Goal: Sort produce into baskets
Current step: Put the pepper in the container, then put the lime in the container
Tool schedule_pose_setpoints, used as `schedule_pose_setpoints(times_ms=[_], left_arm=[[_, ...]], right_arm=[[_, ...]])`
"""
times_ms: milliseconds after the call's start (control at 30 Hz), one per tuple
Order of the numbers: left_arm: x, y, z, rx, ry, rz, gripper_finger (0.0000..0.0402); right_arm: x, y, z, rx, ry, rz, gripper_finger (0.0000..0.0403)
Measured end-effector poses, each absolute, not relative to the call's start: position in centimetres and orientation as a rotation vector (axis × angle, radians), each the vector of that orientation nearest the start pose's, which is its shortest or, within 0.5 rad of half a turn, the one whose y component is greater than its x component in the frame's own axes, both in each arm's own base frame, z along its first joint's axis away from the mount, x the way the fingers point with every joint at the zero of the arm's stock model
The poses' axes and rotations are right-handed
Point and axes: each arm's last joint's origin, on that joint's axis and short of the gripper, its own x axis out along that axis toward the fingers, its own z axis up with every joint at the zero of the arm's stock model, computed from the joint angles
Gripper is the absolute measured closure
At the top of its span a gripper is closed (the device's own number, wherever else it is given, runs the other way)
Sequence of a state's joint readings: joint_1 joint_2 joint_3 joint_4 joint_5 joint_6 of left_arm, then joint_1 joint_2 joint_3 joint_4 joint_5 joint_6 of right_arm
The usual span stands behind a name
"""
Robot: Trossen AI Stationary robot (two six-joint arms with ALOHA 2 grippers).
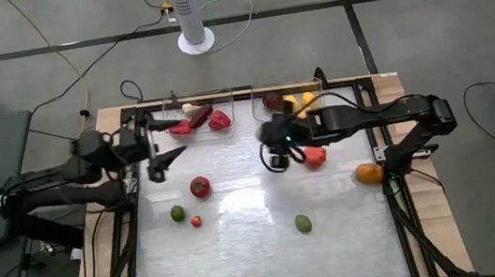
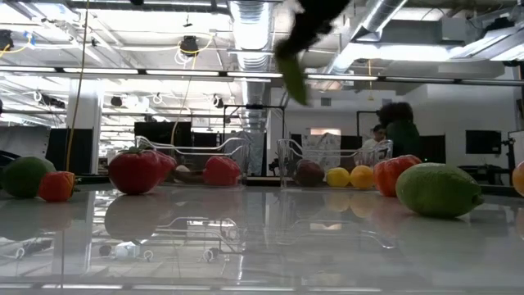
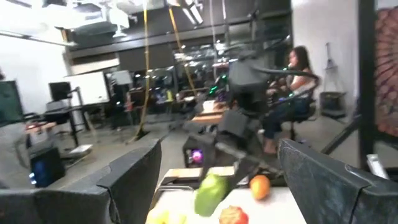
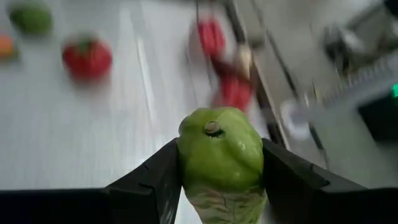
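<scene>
My right gripper (image 4: 221, 177) is shut on a green pepper (image 4: 221, 155) and holds it high over the middle of the table, in front of the right bin (image 1: 295, 102). The pepper also shows in the low view (image 2: 292, 78) and the left wrist view (image 3: 210, 191). My left gripper (image 1: 165, 148) is open and empty, in the air near the left bin (image 1: 195, 115). The left bin holds red produce. The right bin holds yellow lemons (image 1: 304, 101) and a dark piece. My right gripper pinches the green pepper's two opposite sides (image 4: 186, 163) between its two fingers, with the stem end (image 4: 213, 128) facing toward the wrist. The fingers come slanting down from the table's right. The pepper is lifted clear of the table.
On the table lie a red tomato (image 1: 200, 187), a lime (image 1: 177, 213), a small orange-red fruit (image 1: 195, 221), a second lime (image 1: 303, 223), a red-orange pepper (image 1: 314, 157) and an orange fruit (image 1: 369, 174) at the right edge. A person (image 2: 397, 131) sits beyond the table.
</scene>
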State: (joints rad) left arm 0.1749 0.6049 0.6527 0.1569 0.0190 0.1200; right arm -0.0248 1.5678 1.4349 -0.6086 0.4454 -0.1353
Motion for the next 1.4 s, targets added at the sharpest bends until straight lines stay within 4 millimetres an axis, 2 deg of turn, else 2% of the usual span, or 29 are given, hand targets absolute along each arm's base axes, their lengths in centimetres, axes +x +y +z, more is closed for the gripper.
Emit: schedule_pose_setpoints(times_ms=[233,467,633,767,900,1000,1067,1133,1300,1400], left_arm=[[12.4,2.2,33.8,0.142,-0.219,0.190,0.0093],[11.8,2.3,33.8,0.159,-0.220,0.249,0.0093],[11.8,2.3,33.5,0.166,-0.189,0.266,0.0093],[11.8,2.3,33.4,0.165,-0.181,0.270,0.0093],[11.8,2.3,33.4,0.163,-0.182,0.269,0.0093],[11.8,2.3,33.4,0.147,-0.181,0.268,0.0093],[11.8,2.3,33.4,0.141,-0.181,0.267,0.0093],[11.9,2.3,33.4,0.140,-0.180,0.267,0.0093],[11.9,2.4,33.4,0.109,-0.181,0.271,0.0093],[11.9,2.4,33.3,0.087,-0.174,0.271,0.0093]], right_arm=[[40.1,-5.8,31.1,-0.353,0.485,-0.326,0.0184],[44.8,-11.6,28.8,-0.323,0.425,-0.324,0.0182],[46.8,-14.8,27.1,-0.299,0.522,-0.358,0.0149],[47.0,-16.2,28.1,-0.250,0.574,-0.359,0.0108],[46.4,-15.7,30.5,-0.209,0.626,-0.349,0.0069],[44.9,-14.0,32.8,-0.155,0.715,-0.326,0.0051],[43.5,-12.4,33.4,-0.113,0.820,-0.301,0.0047],[42.5,-10.3,33.2,-0.079,0.920,-0.274,0.0048],[40.1,-4.8,30.8,-0.048,1.192,-0.230,0.0055],[37.8,-2.2,29.7,-0.030,1.260,-0.232,0.0056]])
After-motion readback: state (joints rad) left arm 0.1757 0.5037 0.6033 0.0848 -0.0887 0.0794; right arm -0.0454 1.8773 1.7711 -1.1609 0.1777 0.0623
